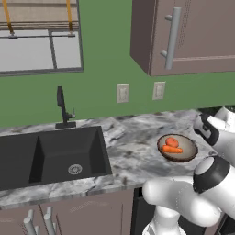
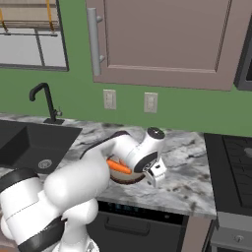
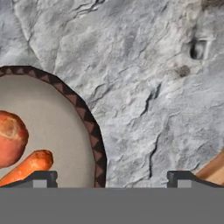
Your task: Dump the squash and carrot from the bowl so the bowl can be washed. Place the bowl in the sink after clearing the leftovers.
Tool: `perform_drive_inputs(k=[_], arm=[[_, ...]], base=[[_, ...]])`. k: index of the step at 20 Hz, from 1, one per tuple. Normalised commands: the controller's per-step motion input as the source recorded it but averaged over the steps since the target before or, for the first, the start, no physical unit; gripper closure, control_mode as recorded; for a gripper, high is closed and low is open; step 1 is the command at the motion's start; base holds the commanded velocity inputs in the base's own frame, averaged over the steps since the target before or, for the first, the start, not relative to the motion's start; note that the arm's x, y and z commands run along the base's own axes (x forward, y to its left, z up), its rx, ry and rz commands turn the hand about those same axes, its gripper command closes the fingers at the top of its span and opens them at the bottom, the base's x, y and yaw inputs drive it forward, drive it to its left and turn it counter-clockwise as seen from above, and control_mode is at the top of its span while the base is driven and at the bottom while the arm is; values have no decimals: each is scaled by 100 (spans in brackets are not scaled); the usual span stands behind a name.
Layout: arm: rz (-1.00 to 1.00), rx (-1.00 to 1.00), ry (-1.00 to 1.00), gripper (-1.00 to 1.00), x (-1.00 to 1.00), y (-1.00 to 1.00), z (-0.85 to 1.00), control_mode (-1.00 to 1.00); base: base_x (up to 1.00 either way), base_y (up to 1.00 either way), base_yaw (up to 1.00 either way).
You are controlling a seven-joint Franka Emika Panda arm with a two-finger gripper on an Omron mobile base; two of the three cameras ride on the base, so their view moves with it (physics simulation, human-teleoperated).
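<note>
your pincer (image 3: 112,177) stands wide open and empty above the marble counter (image 1: 133,147), its two dark tips straddling the patterned rim of the bowl (image 3: 94,131), one tip over the bowl's inside and the other over bare stone. whether the tips touch the rim you cannot tell from the hand view.

the bowl (image 1: 177,148) sits upright on the counter, well to the right of the sink (image 1: 50,156) and apart from it. the squash (image 1: 172,142) and the carrot (image 1: 171,149) both lie inside the bowl, side by side and touching or nearly so; in the hand view the squash (image 3: 11,138) is the rounded lump and the carrot (image 3: 28,166) the slim stick beside it.

progress, as judged: nothing is done yet. the leftovers are not dumped and the bowl is not in the basin. left for you: grip the rim, lift and tip out both pieces, then carry the bowl to the sink and set it down.
</note>
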Motion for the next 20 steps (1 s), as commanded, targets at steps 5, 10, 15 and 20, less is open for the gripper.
perform_drive_inputs(k=[5,10,15,20], arm=[[0,0,0,-100,5,15,-34,-100],[0,0,0,-100,7,16,-30,-100],[0,0,0,-100,3,2,-24,-100],[0,0,0,-100,7,0,-5,-100]], base=[[0,0,0],[0,0,0],[0,0,0],[0,0,0]])
